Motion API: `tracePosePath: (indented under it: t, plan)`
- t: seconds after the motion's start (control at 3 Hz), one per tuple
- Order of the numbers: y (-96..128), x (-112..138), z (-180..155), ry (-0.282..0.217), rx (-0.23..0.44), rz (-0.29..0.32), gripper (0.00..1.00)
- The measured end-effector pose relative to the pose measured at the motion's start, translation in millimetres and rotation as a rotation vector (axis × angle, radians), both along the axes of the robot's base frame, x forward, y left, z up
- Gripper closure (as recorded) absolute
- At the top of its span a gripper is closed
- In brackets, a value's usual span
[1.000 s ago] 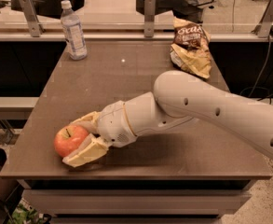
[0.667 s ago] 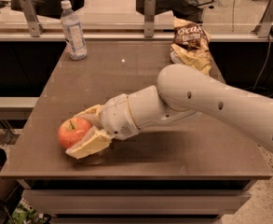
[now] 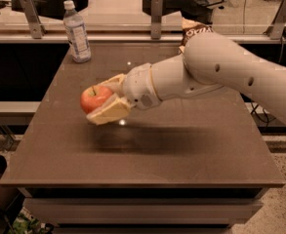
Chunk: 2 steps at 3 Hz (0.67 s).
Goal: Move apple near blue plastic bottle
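- The hand (image 3: 99,104) is clamped on the apple (image 3: 94,98), one finger behind and one in front, holding it just above the bench (image 3: 191,155) near the left edge.
- The bottle (image 3: 77,33) stands upright at the far left corner, well apart from the apple, with only bench surface between them.
- A chip bag (image 3: 195,29) sits at the far edge, mostly hidden behind the arm (image 3: 230,67).

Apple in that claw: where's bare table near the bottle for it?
The gripper, shut on the apple, hangs above mid-left. Bare table lies right of and before the blue plastic bottle, and along the front. Chip bag crowds back right.
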<state>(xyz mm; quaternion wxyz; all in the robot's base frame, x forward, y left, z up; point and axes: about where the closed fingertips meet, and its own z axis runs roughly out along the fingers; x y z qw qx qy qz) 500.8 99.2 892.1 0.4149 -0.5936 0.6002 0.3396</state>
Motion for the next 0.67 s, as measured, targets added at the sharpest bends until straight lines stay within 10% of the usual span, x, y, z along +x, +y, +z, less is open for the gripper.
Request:
tracePosePath:
  t: [0.67]
  plan:
    - [-23, 85, 37, -0.091, -0.039, -0.234, 1.00]
